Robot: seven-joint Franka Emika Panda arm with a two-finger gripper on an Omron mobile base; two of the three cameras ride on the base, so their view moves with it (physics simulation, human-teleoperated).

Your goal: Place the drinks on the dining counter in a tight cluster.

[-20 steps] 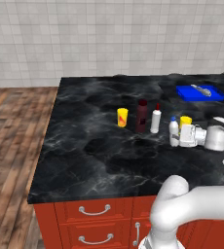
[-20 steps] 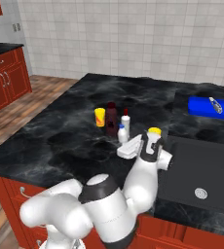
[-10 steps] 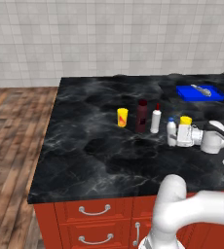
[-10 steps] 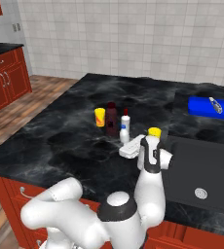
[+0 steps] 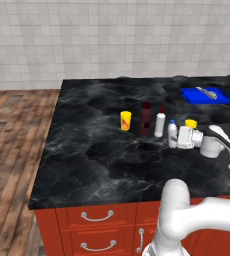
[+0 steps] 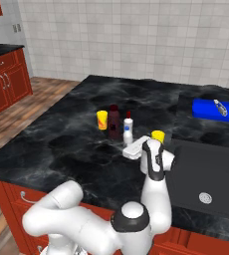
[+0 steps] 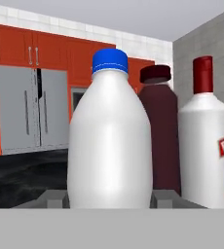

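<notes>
The small pale plastic bottle with a blue cap (image 7: pixel 111 136) stands upright on the broad black marbled stone dining counter (image 5: pixel 102 155), at the right end of a loose row of drinks. In the hand view it sits squarely between the two dark fingertips (image 7: pixel 55 198) of the gripper (image 7: pixel 108 199), one at each side of its base, and the jaws are clamped on it. In the left base view the same blue-capped bottle (image 5: pixel 172 134) shows at the tip of the white gripper (image 5: pixel 179 138), which reaches in level from the right.

Just left of it in that view stands the white bottle with a red cap (image 5: pixel 160 123), then the dark maroon bottle (image 5: pixel 145 119) close beside that, and a short yellow can with a red mark (image 5: pixel 125 120) a little apart at the left end. A second yellow can (image 5: pixel 190 123) sits just behind the gripper's white body. In the hand view the maroon bottle (image 7: pixel 161 141) and the white red-capped bottle (image 7: pixel 205 141) rise close behind the held one, to its right.

The flat blue tray (image 5: pixel 205 95) lies well apart at the counter's far right corner, with a small grey thing on it. In the right base view a dark sunken sink (image 6: pixel 206 179) is set into the counter beside the arm, and red drawer fronts (image 5: pixel 99 230) run below the slab.
</notes>
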